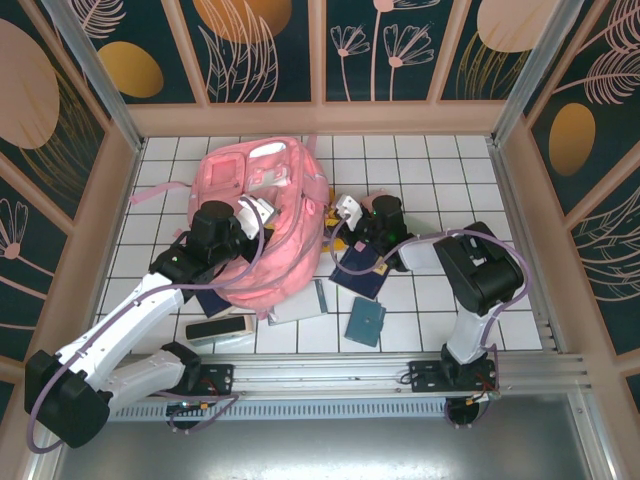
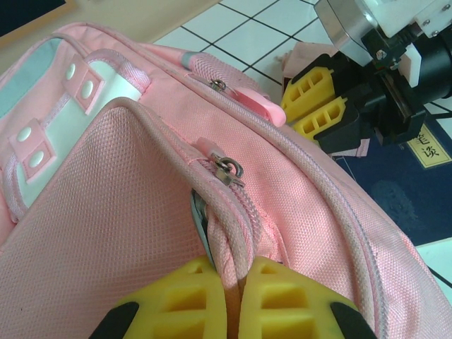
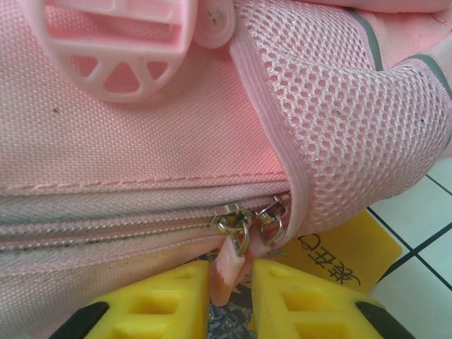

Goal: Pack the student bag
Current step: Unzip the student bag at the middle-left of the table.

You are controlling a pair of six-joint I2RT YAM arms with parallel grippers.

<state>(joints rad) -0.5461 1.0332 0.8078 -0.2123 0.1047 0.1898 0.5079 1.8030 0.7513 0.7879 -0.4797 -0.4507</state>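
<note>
Barely started: my left gripper (image 2: 239, 274) clamps a seam of the soft pink fabric student bag (image 1: 270, 190), my right gripper (image 3: 231, 284) is closing on its pink zip tab (image 3: 224, 268); dark blue notebooks (image 1: 360, 272) lie beside it, unpacked.

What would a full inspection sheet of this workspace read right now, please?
Surface: white tiled table; no spills seen.
Job's things: student bag lying mid-table, two zip sliders together at its edge.
Clutter: dark blue book, teal notebook, grey book and dark case by the bag's near side.
Hands: left hand shut on the bag's zip seam; right hand astride a pink zip pull, grip unclear.
Cables: lilac cables run along both arms.
Surroundings: floral wall panels on three sides.
</note>
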